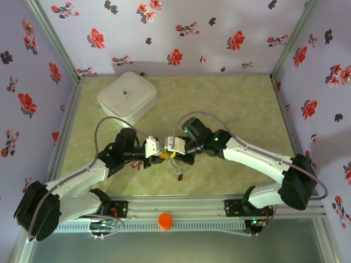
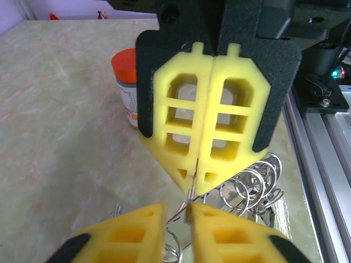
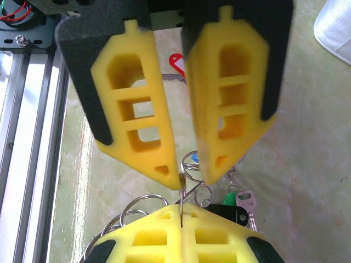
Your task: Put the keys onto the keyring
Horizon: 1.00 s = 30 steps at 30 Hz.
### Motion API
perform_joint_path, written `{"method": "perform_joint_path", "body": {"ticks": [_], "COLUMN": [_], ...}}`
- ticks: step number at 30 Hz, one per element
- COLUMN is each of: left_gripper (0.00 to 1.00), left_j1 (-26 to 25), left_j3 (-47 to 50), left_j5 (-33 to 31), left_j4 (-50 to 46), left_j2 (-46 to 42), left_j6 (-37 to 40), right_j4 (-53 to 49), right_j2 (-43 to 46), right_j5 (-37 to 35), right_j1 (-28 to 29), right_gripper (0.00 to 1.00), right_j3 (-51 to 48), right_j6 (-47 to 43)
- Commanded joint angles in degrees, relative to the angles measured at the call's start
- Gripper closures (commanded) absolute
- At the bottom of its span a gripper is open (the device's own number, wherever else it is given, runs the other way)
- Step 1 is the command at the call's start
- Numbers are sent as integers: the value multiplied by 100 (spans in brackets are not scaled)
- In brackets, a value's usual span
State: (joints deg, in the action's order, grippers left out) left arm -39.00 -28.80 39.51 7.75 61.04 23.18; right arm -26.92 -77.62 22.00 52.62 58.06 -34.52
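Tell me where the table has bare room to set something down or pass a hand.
Bare mat lies right of the white box, between the back wall and the right arm. A smaller bare strip runs between the right arm and the front rail. The centre is crowded: left fingers, slightly apart, and right fingers, shut on the keyring, meet over the keys.

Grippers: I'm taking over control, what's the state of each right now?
Left gripper: pads slightly apart; grip cannot be told.
Right gripper: closed on the keyring wire.
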Motion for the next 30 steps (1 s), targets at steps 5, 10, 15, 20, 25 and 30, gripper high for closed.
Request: {"method": "perform_joint_path", "body": {"ticks": [5,10,15,20,25,30], "left_gripper": [85,80,87,100,100,100], "left_j1": [-43,-44,-48,-46,-39,-37], "left_j3": [-160,-103,-30,-4,227,794], "left_j5": [145,147,147,145,115,33], "left_j4": [43,60,118,138,453,1896], "left_j2": [134,119,66,36,-147,-234], "left_j6": [143,117,97,114,47,-599], "right_j4": [395,545,807,1158,2197,3621], "right_j2": [-8,25,122,252,791,1372], "right_j5": [96,113,226,299,498,903], "right_j1": [78,75,64,38,-331,-745], "right_gripper": [100,100,100,100,86,78], "right_j3": [77,-13,-156,-371,-1222,-2371], "right_j6": [202,361,521,712,1134,1627]}}
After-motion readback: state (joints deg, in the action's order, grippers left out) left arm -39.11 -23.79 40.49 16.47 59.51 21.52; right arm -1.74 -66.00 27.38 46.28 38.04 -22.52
